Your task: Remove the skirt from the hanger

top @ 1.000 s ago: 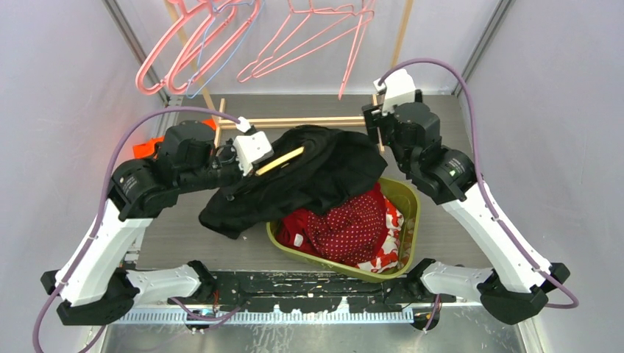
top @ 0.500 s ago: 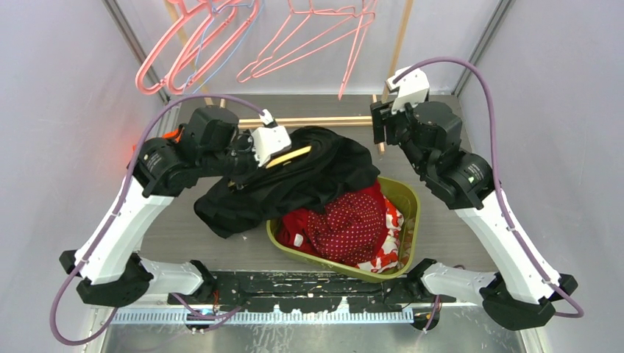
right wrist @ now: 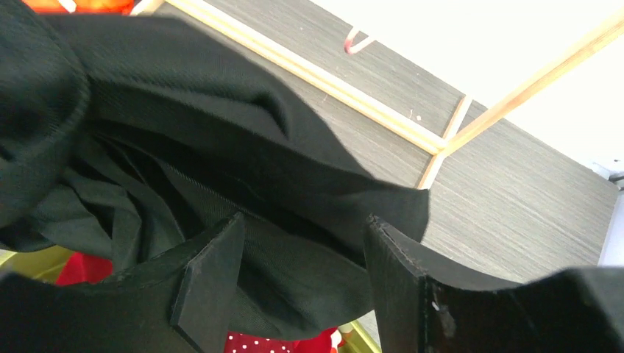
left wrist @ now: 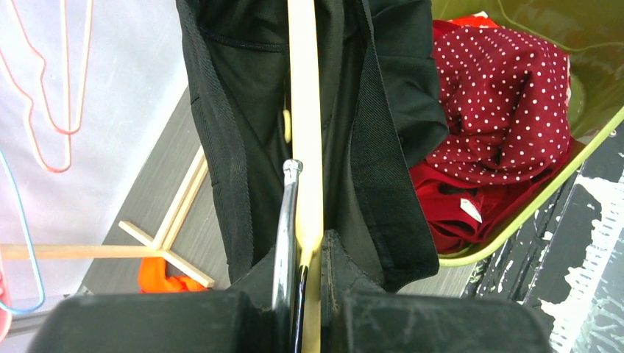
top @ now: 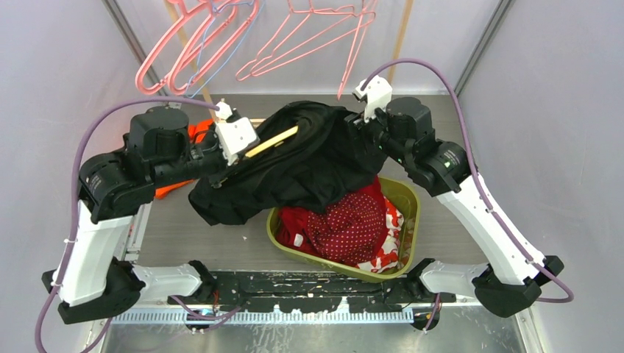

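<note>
From above, the left gripper (top: 237,144) is clenched on the wooden hanger (top: 274,140) and holds it up off the table; the black skirt (top: 309,165) is draped over that hanger, its lower folds sagging toward the green basket (top: 409,206) and partly covering the red polka-dot clothes (top: 353,224) inside; the right gripper (top: 362,123) sits at the skirt's far right edge.

Looking along the left wrist, the hanger's bar runs straight away from the pinch, with the metal hook (left wrist: 287,213) clamped alongside it; the skirt hangs down on both sides of the bar, its waistband looped around it; whether any clip pins it there I cannot tell.

From the right wrist, the fingers (right wrist: 210,283) stand apart, released, with a fold of skirt lying between them but not pinched.

I'd say the step in hand is taking hold of the cloth; to do it well, the right jaws want a thick fold seated deep between them, not a thin edge; then draw along the bar, away from the left gripper, so the waistband slides off the end; the left should hold firm and level, or the whole hanger follows the pull.
</note>
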